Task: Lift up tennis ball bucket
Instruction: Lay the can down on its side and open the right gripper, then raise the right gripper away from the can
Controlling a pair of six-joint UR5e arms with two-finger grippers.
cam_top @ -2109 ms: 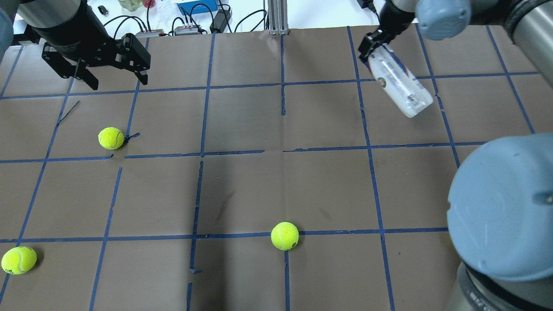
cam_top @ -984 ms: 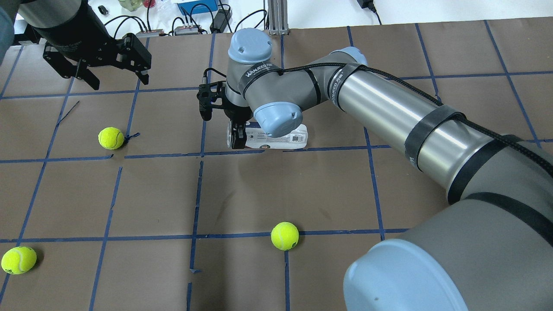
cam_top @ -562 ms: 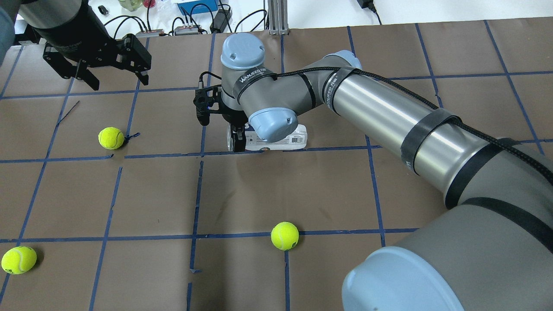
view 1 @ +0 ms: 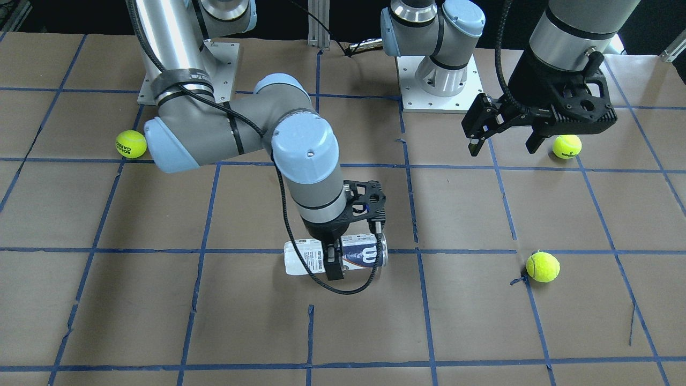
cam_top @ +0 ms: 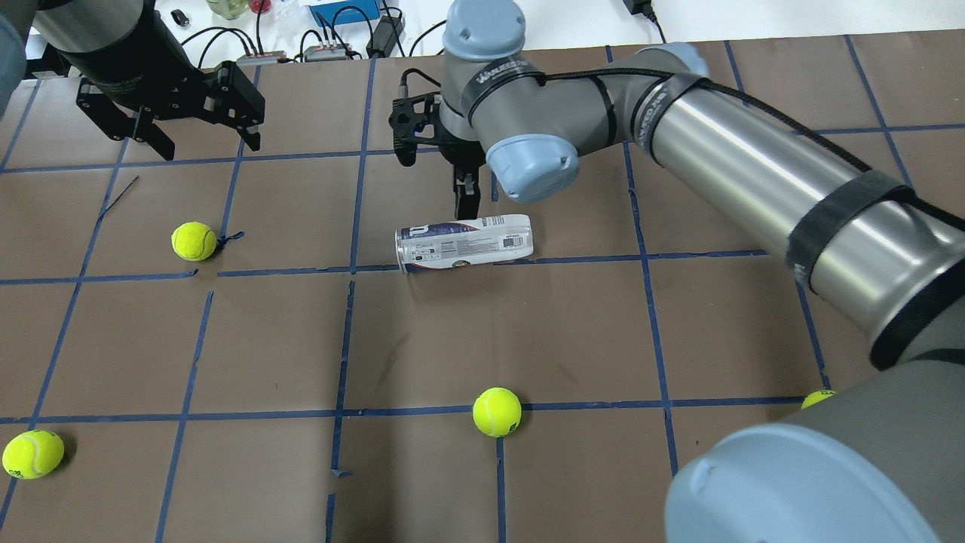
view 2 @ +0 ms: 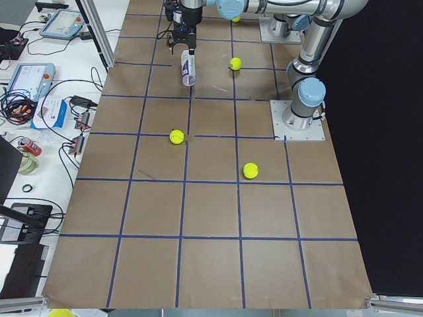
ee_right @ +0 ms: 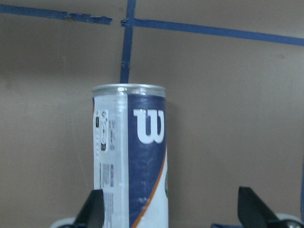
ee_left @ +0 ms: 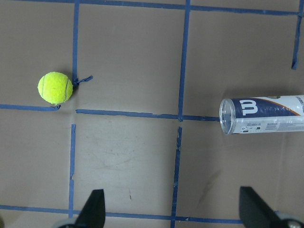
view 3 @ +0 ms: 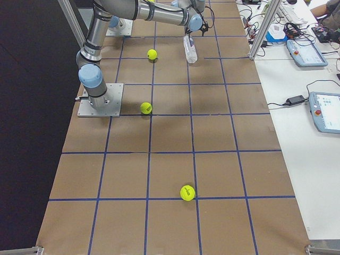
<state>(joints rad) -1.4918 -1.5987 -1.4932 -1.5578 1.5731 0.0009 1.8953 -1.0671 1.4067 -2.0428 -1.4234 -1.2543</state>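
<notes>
Lying on its side, tennis ball bucket (cam_top: 464, 243) runs left-right, rim leftward

The overhead camera sits high behind the robot, facing forward and down on the surface (cam_top: 678, 324). The front camera faces it from across the surface and looks steeply down, so the sides are mirrored. Two end cameras sit high and far back, looking along the surface from opposite ends. The left wrist camera looks straight down from well above. The right wrist camera is very near the bucket (ee_right: 130, 156). All six views share the bucket. The overhead and left wrist views also share one ball (cam_top: 194, 240).
</notes>
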